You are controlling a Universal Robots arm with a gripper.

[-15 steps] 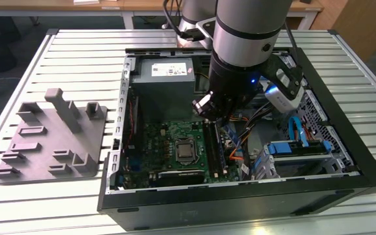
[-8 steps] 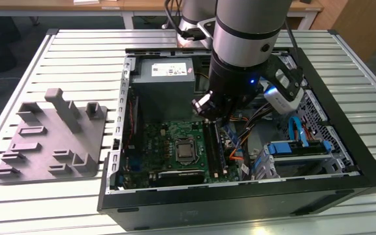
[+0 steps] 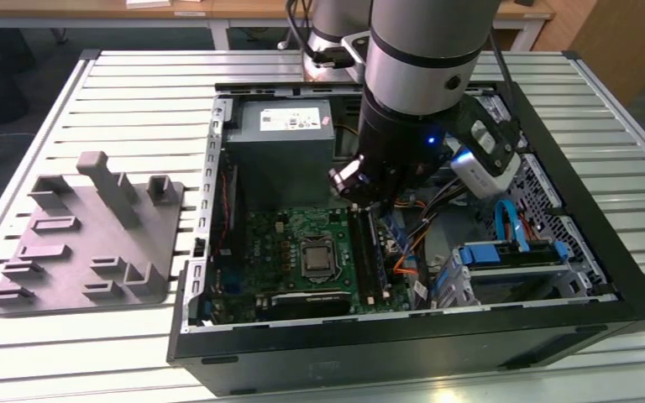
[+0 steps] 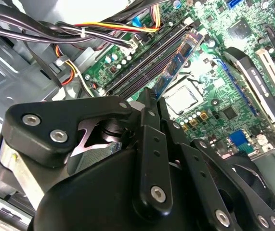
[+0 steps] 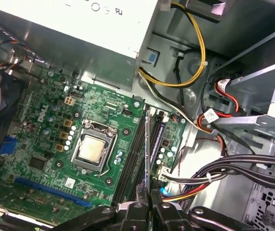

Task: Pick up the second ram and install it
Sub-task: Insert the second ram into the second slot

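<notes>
A grey moulded fixture (image 3: 87, 243) sits by the bench's (image 3: 110, 92) edge at the exterior view's left. Beside it lies the open computer case (image 3: 412, 348). Inside, the end effector (image 3: 356, 200) is clenched on the second ram (image 5: 147, 144), held on edge along the black slots (image 5: 132, 154) of the green board (image 3: 289, 239).

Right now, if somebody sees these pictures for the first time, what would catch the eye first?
The big grey arm reaches down into the open computer case on the slatted table. Inside, the tool grips the second ram, which stands on edge among the long black slots of the green board. A grey fixture lies at the exterior view's left.
</notes>
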